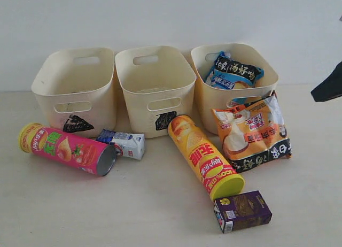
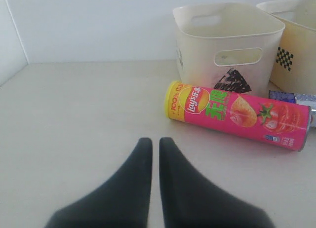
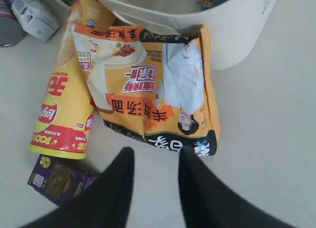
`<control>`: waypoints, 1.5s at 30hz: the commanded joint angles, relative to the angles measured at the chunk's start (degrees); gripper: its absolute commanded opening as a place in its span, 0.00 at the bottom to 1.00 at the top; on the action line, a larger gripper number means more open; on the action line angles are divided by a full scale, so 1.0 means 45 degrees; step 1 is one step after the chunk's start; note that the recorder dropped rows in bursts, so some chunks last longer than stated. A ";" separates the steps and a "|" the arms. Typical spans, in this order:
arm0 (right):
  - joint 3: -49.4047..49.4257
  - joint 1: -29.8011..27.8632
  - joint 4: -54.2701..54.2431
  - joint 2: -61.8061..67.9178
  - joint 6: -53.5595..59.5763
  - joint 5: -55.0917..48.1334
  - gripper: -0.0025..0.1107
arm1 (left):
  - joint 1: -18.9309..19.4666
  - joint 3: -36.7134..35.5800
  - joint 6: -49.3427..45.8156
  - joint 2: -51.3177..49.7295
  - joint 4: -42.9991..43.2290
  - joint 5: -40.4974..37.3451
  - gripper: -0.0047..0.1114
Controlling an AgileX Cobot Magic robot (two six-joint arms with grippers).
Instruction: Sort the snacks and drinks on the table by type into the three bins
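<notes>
Exterior view: count 3 bins in a row at the back of the table (image 1: 160, 215): left bin (image 1: 75, 89) with a black triangle, middle bin (image 1: 155, 89) with a black square, right bin (image 1: 235, 65) with its mark hidden. Tubes: 2, both lying down. The pink tube (image 1: 67, 149) is in front of the left bin; the yellow-red tube (image 1: 204, 156) runs from between the middle and right bins toward the front. Bags: 2. The blue bag (image 1: 234, 73) is inside the right bin; the orange-white bag (image 1: 252, 132) leans on that bin's front. Cartons: 2. The blue-white carton (image 1: 123, 144) is by the pink tube's grey end; the purple carton (image 1: 243, 210) is just beside the yellow-red tube's cap. Left wrist view: left gripper (image 2: 155, 140) has its fingers pressed together to a hairline slit, holding nothing, over bare table. The pink tube (image 2: 237, 112) lies ahead and off to one side, apart from the fingertips, with the left bin (image 2: 227, 40) behind it. Right wrist view: right gripper (image 3: 155, 151) has fingers parted by a narrow gap, nothing between them. The orange-white bag (image 3: 148, 90) is just beyond the tips, its dark lower edge nearest; contact cannot be told. The yellow-red tube (image 3: 64, 104) and purple carton (image 3: 59, 176) lie beside one finger.
</notes>
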State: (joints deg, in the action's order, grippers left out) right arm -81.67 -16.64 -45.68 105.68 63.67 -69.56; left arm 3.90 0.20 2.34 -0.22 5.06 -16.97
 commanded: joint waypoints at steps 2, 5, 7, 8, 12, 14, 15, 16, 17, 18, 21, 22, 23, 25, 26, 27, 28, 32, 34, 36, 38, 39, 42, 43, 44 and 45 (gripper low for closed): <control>-0.0114 -0.0095 -0.0295 0.1037 0.0353 -0.0090 0.70 | 0.0008 -0.0044 -0.0046 0.0049 0.0020 0.0047 0.08; -0.0114 -0.0061 -0.0269 0.1824 0.0659 -0.0090 0.87 | 0.0008 -0.0044 -0.0046 0.0049 0.0020 0.0047 0.08; -0.0114 0.0141 -0.0298 0.2289 0.1686 -0.0090 0.87 | 0.0008 -0.0044 -0.0046 0.0049 0.0020 0.0047 0.08; -0.0114 0.0218 -0.0341 0.2408 0.2000 -0.0090 0.87 | 0.0008 -0.0044 -0.0046 0.0049 0.0020 0.0047 0.08; -0.0114 0.0662 -0.0826 0.2879 0.3670 -0.0090 0.87 | 0.0008 -0.0044 -0.0046 0.0049 0.0020 0.0047 0.08; -0.0114 0.0833 -0.1114 0.3098 0.4351 -0.0090 0.87 | 0.0008 -0.0044 -0.0046 0.0049 0.0020 0.0047 0.08; -0.0114 0.0912 -0.1312 0.3194 0.4697 -0.0090 0.87 | 0.0008 -0.0044 -0.0046 0.0049 0.0020 0.0047 0.08; -0.0114 0.0967 -0.1419 0.3282 0.4877 -0.0066 0.87 | 0.0008 -0.0044 -0.0046 0.0049 0.0020 0.0047 0.08; -0.0123 0.1034 -0.1562 0.3331 0.5011 0.0082 0.87 | 0.0008 -0.0044 -0.0046 0.0049 0.0020 0.0047 0.08; -0.0123 0.1071 -0.1598 0.3453 0.5223 0.0273 0.87 | 0.0008 -0.0044 -0.0046 0.0049 0.0020 0.0047 0.08; -0.0175 0.1157 -0.1738 0.3635 0.5510 0.0578 0.87 | 0.0008 -0.0044 -0.0046 0.0049 0.0020 0.0047 0.08; -0.0175 0.1151 -0.1855 0.3747 0.5697 0.0578 0.87 | 0.0008 -0.0044 -0.0046 0.0049 0.0020 0.0047 0.08; -0.0175 0.1151 -0.2049 0.3812 0.5969 0.0578 0.87 | 0.0008 -0.0044 -0.0046 0.0049 0.0020 0.0047 0.08; -0.0175 0.1151 -0.2488 0.3972 0.6354 0.0608 0.87 | 0.0008 -0.0044 -0.0046 0.0049 0.0020 0.0047 0.08; -0.0175 0.1151 -0.2720 0.4064 0.6561 0.0672 0.87 | 0.0008 -0.0044 -0.0046 0.0049 0.0020 0.0047 0.08; -0.0175 0.1151 -0.2926 0.4200 0.6648 0.0807 0.87 | 0.0008 -0.0044 -0.0046 0.0049 0.0020 0.0047 0.08; -0.0175 0.1151 -0.3089 0.4232 0.6731 0.0885 0.87 | 0.0008 -0.0044 -0.0046 0.0049 0.0020 0.0047 0.08; -0.0175 0.1151 -0.3214 0.4653 0.6975 0.0795 0.87 | 0.0008 -0.0044 -0.0046 0.0049 0.0020 0.0047 0.08; -0.0175 0.1151 -0.3214 0.4863 0.7006 0.0818 0.87 | 0.0008 -0.0044 -0.0046 0.0049 0.0020 0.0047 0.08; -0.0175 0.1151 -0.3238 0.4942 0.7164 0.0755 0.85 | 0.0008 -0.0044 -0.0046 0.0049 0.0020 0.0047 0.08; -0.0175 0.1151 -0.3297 0.4942 0.7273 0.0737 0.78 | 0.0008 -0.0044 -0.0046 0.0049 0.0020 0.0047 0.08; -0.0175 0.1151 -0.3387 0.4942 0.7340 0.0617 0.73 | 0.0008 -0.0044 -0.0046 0.0049 0.0020 0.0047 0.08; -0.0175 0.1151 -0.3475 0.4942 0.7364 0.0403 0.48 | 0.0008 -0.0044 -0.0046 0.0049 0.0020 0.0047 0.08; -0.0175 0.1151 -0.3475 0.4942 0.7364 0.0305 0.36 | 0.0008 -0.0044 -0.0046 0.0049 0.0020 0.0047 0.08; -0.0175 0.1151 -0.3475 0.4942 0.7364 0.0179 0.21 | 0.0008 -0.0044 -0.0046 0.0049 0.0020 0.0047 0.08; -0.0175 0.1151 -0.3446 0.4942 0.7381 0.0087 0.08 | 0.0008 -0.0044 -0.0046 0.0049 0.0020 0.0047 0.08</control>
State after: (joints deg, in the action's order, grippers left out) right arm -82.15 -11.41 -60.60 127.97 95.99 -67.32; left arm 3.90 0.20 2.34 -0.22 5.06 -16.97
